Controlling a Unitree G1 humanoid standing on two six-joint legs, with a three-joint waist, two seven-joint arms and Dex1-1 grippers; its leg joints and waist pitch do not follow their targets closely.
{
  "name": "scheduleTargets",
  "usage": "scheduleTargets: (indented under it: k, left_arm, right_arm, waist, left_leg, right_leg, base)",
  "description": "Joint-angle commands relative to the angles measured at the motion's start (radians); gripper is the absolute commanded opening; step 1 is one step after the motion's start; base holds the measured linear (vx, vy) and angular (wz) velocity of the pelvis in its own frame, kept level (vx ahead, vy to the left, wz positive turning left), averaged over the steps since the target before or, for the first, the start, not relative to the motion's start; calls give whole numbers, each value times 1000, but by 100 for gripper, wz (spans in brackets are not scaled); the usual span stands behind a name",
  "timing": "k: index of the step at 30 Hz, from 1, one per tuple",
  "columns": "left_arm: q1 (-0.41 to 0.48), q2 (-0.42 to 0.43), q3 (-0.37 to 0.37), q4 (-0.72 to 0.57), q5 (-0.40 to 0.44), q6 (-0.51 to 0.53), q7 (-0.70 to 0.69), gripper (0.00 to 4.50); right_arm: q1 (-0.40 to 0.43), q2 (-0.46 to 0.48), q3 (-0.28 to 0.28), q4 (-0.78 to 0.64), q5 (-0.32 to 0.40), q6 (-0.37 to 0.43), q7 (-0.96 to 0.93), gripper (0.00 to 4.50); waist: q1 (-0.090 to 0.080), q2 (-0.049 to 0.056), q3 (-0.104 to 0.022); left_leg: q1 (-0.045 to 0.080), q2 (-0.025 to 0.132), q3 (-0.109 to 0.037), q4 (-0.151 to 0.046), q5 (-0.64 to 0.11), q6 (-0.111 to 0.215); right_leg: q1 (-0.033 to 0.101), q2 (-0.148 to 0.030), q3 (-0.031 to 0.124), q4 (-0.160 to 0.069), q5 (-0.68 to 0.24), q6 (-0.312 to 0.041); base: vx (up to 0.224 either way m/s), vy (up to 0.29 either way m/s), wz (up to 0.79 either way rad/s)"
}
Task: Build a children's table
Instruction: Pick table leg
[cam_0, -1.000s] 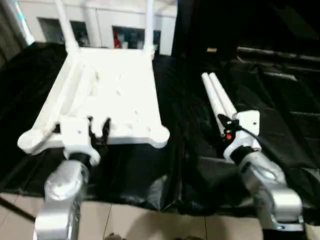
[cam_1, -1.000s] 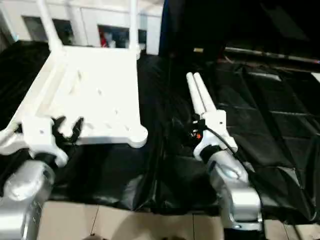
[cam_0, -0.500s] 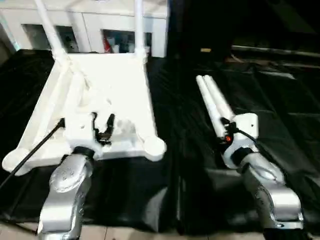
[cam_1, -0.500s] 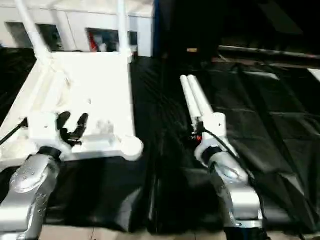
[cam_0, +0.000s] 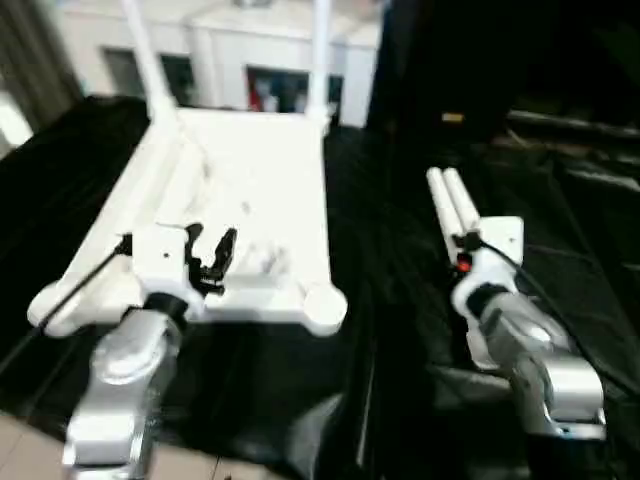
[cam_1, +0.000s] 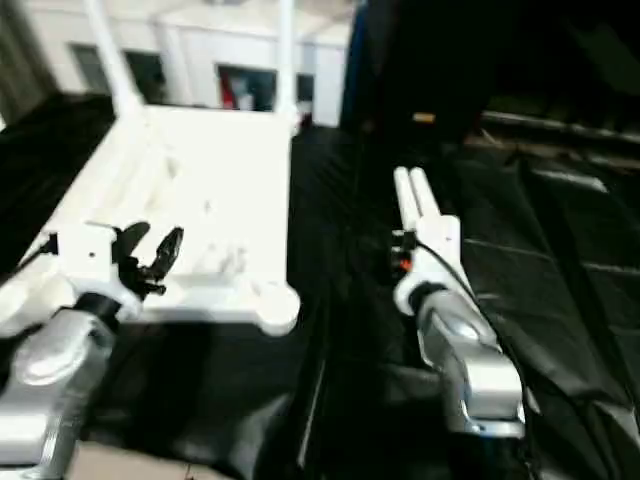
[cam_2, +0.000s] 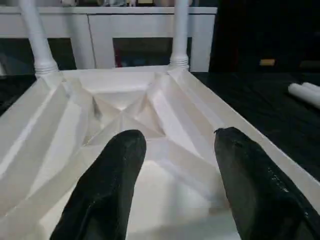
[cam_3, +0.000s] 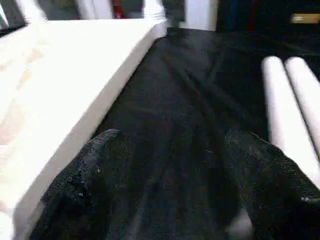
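Left eye view: table top (cam_0: 250, 200) lies ribbed side up on the black-covered surface (cam_0: 400, 330), two legs (cam_0: 322, 60) standing upright in its far corner sockets. Two loose legs (cam_0: 452, 205) lie side by side to its right. Left tool (cam_0: 208, 255) hovers over the top's near edge, fingers apart, empty. Right tool (cam_3: 175, 165) spread open, empty, low over the surface beside the loose legs.

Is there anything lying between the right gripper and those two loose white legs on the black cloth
Nothing visible. The right gripper is open alongside the two loose legs.
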Motion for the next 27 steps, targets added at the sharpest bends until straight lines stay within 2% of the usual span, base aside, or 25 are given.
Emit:
scheduleTargets:
  k: [1, 2, 3, 4, 5, 8, 11, 13, 14, 15, 17, 18, 19, 21, 24, 25, 27]
  left_arm:
    - [-29, 31, 16, 13, -15, 15, -38, 270]
    - [-34, 35, 18, 17, -17, 16, -42, 270]
    - [-52, 60, 21, 29, -29, 22, -74, 270]
    - [-62, 75, 21, 33, -39, 31, -95, 270]
    - [-78, 107, 15, 32, -63, 48, -147, 270]
    - [-93, 140, 3, 23, -86, 73, -200, 270]
    - [-107, 193, -26, 12, -120, 108, -277, 270]
    - [-125, 236, -49, -2, -158, 147, -350, 270]
    - [-125, 236, -49, -2, -158, 147, -350, 270]
    - [-133, 247, -55, -7, -167, 160, -366, 270]
    - [-137, 255, -57, -11, -176, 171, -377, 270]
    - [-148, 292, -69, -37, -225, 226, -438, 270]
    - [-149, 296, -70, -40, -231, 232, -445, 270]
    - [-145, 330, -84, -70, -278, 274, -505, 270]
    - [-144, 377, -98, -103, -329, 327, -566, 270]
    - [-148, 378, -98, -104, -331, 331, -569, 270]
    - [-152, 377, -98, -101, -329, 333, -568, 270]
  right_arm:
    - [-32, -21, -26, 8, -26, 87, -56, 387]
    - [-37, -23, -28, 11, -27, 99, -62, 387]
    - [-62, -34, -37, 25, -36, 166, -84, 393]
    - [-78, -39, -44, 35, -39, 196, -95, 409]
    - [-111, -44, -64, 52, -39, 253, -116, 419]
    - [-146, -55, -81, 70, -38, 297, -127, 436]
    - [-184, -78, -84, 91, -42, 341, -130, 444]
    - [-223, -99, -87, 120, -40, 411, -137, 444]
    - [-223, -99, -87, 120, -40, 411, -137, 444]
    - [-234, -102, -92, 127, -34, 433, -134, 444]
    - [-242, -107, -89, 134, -37, 456, -134, 444]
    - [-274, -128, -81, 176, -43, 534, -127, 444]
    - [-277, -130, -81, 181, -43, 541, -126, 444]
    - [-299, -148, -74, 219, -51, 566, -124, 444]
    - [-338, -161, -86, 284, -48, 582, -124, 444]
    - [-348, -164, -91, 296, -49, 580, -126, 444]
    - [-362, -165, -101, 309, -51, 572, -133, 444]
  waist:
    - [5, 16, -29]
    - [5, 18, -22]
    - [7, 21, -23]
    - [8, 19, -21]
    - [12, 23, -22]
    - [12, 21, -22]
    - [14, 21, -29]
    - [14, 16, -31]
    - [15, 18, -33]
    - [16, 14, -36]
    - [18, 15, -42]
    - [19, 7, -48]
    - [22, 14, -52]
    - [24, 9, -50]
    - [24, 9, -48]
    - [25, 15, -46]
    - [24, 11, -44]
  left_leg:
    - [7, 18, 24, -80, -118, -12]
    - [12, 19, 27, -83, -152, -17]
    - [14, 22, 32, -85, -185, -24]
    - [9, 21, 32, -91, -192, -30]
    - [11, 20, 33, -92, -200, -40]
    - [2, 19, 32, -97, -208, -51]
    - [-5, 15, 35, -92, -162, -48]
    - [-9, 13, 38, -89, -114, -48]
    - [-9, 13, 39, -88, -101, -49]
    - [-14, 13, 42, -86, -62, -46]
    - [-17, 11, 43, -83, -13, -42]
    - [-19, 8, 45, -79, 38, -35]
    - [-20, 4, 45, -77, 68, -34]
    - [-26, 4, 49, -77, 80, -32]
    - [-26, 5, 51, -79, 61, -34]
    - [-25, 6, 51, -81, 46, -38]
    - [-26, 8, 53, -83, 23, -42]
  right_leg:
    - [45, -50, 38, -94, 39, -168]
    - [37, -49, 38, -101, -34, -168]
    - [34, -52, 40, -106, -111, -165]
    - [34, -50, 39, -109, -152, -150]
    - [27, -53, 40, -110, -174, -137]
    - [25, -52, 39, -110, -178, -130]
    - [25, -54, 41, -108, -146, -129]
    - [25, -51, 41, -102, -98, -134]
    - [24, -51, 41, -101, -81, -137]
    - [28, -51, 42, -98, -18, -144]
    - [32, -49, 42, -92, 51, -148]
    - [35, -44, 42, -87, 134, -152]
    - [32, -40, 39, -80, 190, -161]
    - [33, -39, 39, -79, 235, -171]
    - [34, -41, 38, -81, 214, -178]
    - [32, -42, 38, -81, 191, -180]
    - [33, -42, 39, -86, 159, -180]
  base:
    - [-114, -21, 3]
    - [-106, -1, 7]
    - [-88, 9, 5]
    - [-88, 9, 5]
    - [-83, 12, 0]
    - [-79, 13, -3]
    - [-34, 5, -1]
    - [0, 0, 0]
    - [0, 0, 0]
    - [0, 0, 0]
    - [0, 0, 0]
    - [0, 0, 0]
    - [0, 0, 0]
    - [0, 0, 0]
    - [0, 0, 0]
    - [0, 0, 0]
    - [0, 0, 0]
